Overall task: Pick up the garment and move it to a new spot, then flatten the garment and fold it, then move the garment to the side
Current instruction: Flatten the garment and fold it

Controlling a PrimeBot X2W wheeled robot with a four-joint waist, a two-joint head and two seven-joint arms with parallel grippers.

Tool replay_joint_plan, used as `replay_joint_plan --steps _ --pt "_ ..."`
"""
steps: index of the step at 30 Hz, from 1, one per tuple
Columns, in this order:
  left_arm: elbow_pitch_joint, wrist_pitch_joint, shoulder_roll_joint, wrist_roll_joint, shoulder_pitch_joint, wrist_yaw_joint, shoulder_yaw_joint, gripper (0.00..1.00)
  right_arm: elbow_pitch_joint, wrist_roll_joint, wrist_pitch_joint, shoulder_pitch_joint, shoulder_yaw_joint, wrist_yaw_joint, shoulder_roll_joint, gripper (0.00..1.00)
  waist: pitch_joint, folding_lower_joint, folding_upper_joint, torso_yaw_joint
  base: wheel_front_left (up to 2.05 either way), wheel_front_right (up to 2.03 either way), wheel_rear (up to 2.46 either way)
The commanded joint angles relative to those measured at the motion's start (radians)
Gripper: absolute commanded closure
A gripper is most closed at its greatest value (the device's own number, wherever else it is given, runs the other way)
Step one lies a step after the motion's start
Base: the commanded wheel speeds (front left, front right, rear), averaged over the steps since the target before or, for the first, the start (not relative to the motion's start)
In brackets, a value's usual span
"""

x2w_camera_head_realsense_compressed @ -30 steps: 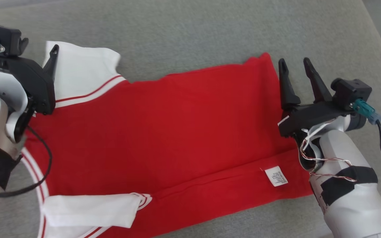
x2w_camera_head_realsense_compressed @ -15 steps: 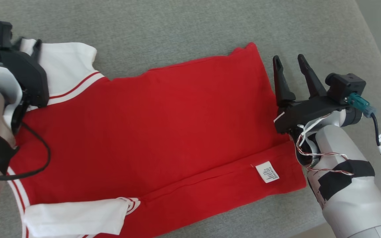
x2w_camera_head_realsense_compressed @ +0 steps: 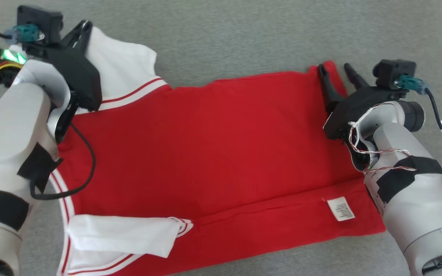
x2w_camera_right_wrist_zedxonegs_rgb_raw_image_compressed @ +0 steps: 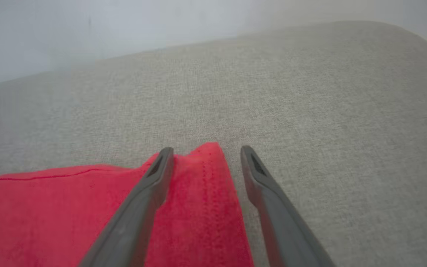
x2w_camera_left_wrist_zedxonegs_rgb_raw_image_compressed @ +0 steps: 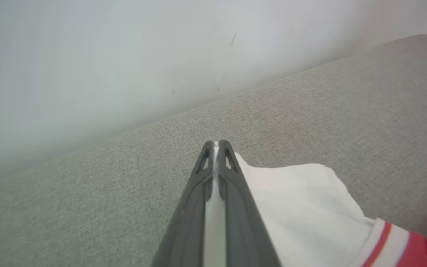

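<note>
- The red shirt (x2w_camera_head_realsense_compressed: pixel 205 153) is lying spread out flat on a grey cushion (x2w_camera_head_realsense_compressed: pixel 225 34), its white-trimmed neck end toward the robot's left and its hem toward the right.
- The left gripper (x2w_camera_head_realsense_compressed: pixel 84 27) is reaching over the far left corner and pinching the shirt by its white sleeve (x2w_camera_head_realsense_compressed: pixel 125 73). In the left wrist view the two dark fingers (x2w_camera_left_wrist_zedxonegs_rgb_raw_image_compressed: pixel 232 174) are pressing together with a thin strip of white cloth showing between them.
- The right gripper (x2w_camera_head_realsense_compressed: pixel 335 68) is sitting at the far right corner of the hem with its jaws standing wide. In the right wrist view the red corner (x2w_camera_right_wrist_zedxonegs_rgb_raw_image_compressed: pixel 202 174) is poking up between the two fingers (x2w_camera_right_wrist_zedxonegs_rgb_raw_image_compressed: pixel 146 193), and neither one is squeezing it.
- The other white sleeve (x2w_camera_head_realsense_compressed: pixel 121 239) is lying folded over the near left corner of the shirt.
- A small white label (x2w_camera_head_realsense_compressed: pixel 341 209) is showing on the near strip of red cloth, close to the right forearm.
- A pale wall (x2w_camera_left_wrist_zedxonegs_rgb_raw_image_compressed: pixel 87 55) is showing blurred behind the cushion in the left wrist view.
</note>
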Motion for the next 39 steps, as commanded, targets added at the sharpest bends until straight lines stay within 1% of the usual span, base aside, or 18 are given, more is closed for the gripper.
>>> replay_joint_plan --steps 1,2,3,4,5,7,13,16,19,23,27,30,34,35,39 --pt "-0.008 -0.012 -0.007 -0.011 -0.020 0.000 -0.010 1.00 0.016 0.011 0.009 -0.017 0.008 -0.002 -0.003 0.18 0.001 0.0000 -0.0001 0.038 0.00 0.00 0.00" --pt "-0.009 -0.014 -0.009 -0.016 -0.022 0.000 -0.016 1.00 0.030 0.023 0.019 -0.029 0.011 -0.002 -0.001 0.51 0.004 0.0000 -0.0001 0.043 0.00 0.00 0.00" --pt "-0.011 -0.018 -0.010 -0.023 -0.025 0.000 -0.022 1.00 0.049 0.030 0.031 -0.038 0.014 -0.002 -0.002 0.66 0.007 0.0000 -0.0001 0.049 0.00 0.00 0.00" --pt "-0.012 -0.021 -0.011 -0.028 -0.031 0.000 -0.028 1.00 0.068 0.030 0.039 -0.047 0.020 -0.002 -0.006 0.91 0.010 0.0000 -0.0001 0.053 0.00 0.00 0.00" --pt "-0.012 -0.024 -0.013 -0.036 -0.035 0.000 -0.032 1.00 0.087 0.033 0.043 -0.058 0.019 -0.002 -0.011 1.00 0.012 0.0000 -0.0001 0.058 0.00 0.00 0.00" --pt "-0.008 -0.032 -0.013 -0.047 -0.041 0.000 -0.042 1.00 0.123 0.033 0.036 -0.082 0.016 -0.002 -0.017 1.00 0.014 0.0000 -0.0001 0.066 0.00 0.00 0.00" --pt "0.010 -0.101 -0.003 -0.072 -0.049 0.001 -0.044 1.00 0.184 0.013 -0.083 -0.134 0.000 -0.002 -0.045 1.00 -0.015 0.0000 -0.0001 0.085 0.00 0.00 0.00" --pt "0.010 -0.134 -0.006 -0.085 -0.028 0.001 -0.056 1.00 0.200 0.026 -0.104 -0.122 0.001 -0.002 -0.035 1.00 -0.043 0.0000 -0.0001 0.094 0.00 0.00 0.00" --pt "-0.007 -0.165 -0.014 -0.101 0.010 0.001 -0.080 1.00 0.179 0.054 -0.118 -0.082 0.009 -0.002 -0.026 1.00 -0.074 0.0000 -0.0001 0.107 0.00 0.00 0.00" --pt "-0.052 -0.220 -0.005 -0.112 0.077 0.001 -0.087 1.00 0.124 0.092 -0.136 -0.005 0.040 -0.002 -0.043 1.00 -0.122 0.0000 -0.0001 0.114 0.00 0.00 0.00" --pt "-0.132 -0.247 0.005 -0.110 0.186 0.008 -0.087 1.00 0.058 0.136 -0.146 0.090 0.063 -0.002 -0.083 1.00 -0.177 0.0000 -0.0001 0.128 0.00 0.00 0.00" --pt "-0.230 -0.255 0.010 -0.119 0.283 0.029 -0.068 1.00 -0.007 0.181 -0.150 0.170 0.072 -0.002 -0.108 1.00 -0.210 0.0000 -0.0001 0.140 0.00 0.00 0.00" --pt "-0.411 -0.258 0.038 -0.097 0.442 0.091 -0.030 1.00 -0.089 0.236 -0.150 0.267 0.079 -0.002 -0.147 1.00 -0.239 0.0000 -0.0001 0.148 0.00 0.00 0.00" --pt "-0.411 -0.258 0.038 -0.097 0.442 0.091 -0.030 1.00 -0.089 0.236 -0.150 0.267 0.079 -0.002 -0.147 1.00 -0.239 0.0000 -0.0001 0.148 0.00 0.00 0.00" --pt "-0.593 -0.257 0.061 -0.080 0.618 0.160 -0.003 1.00 -0.145 0.290 -0.151 0.360 0.063 -0.002 -0.178 1.00 -0.257 0.0000 -0.0001 0.169 0.00 0.00 0.00"
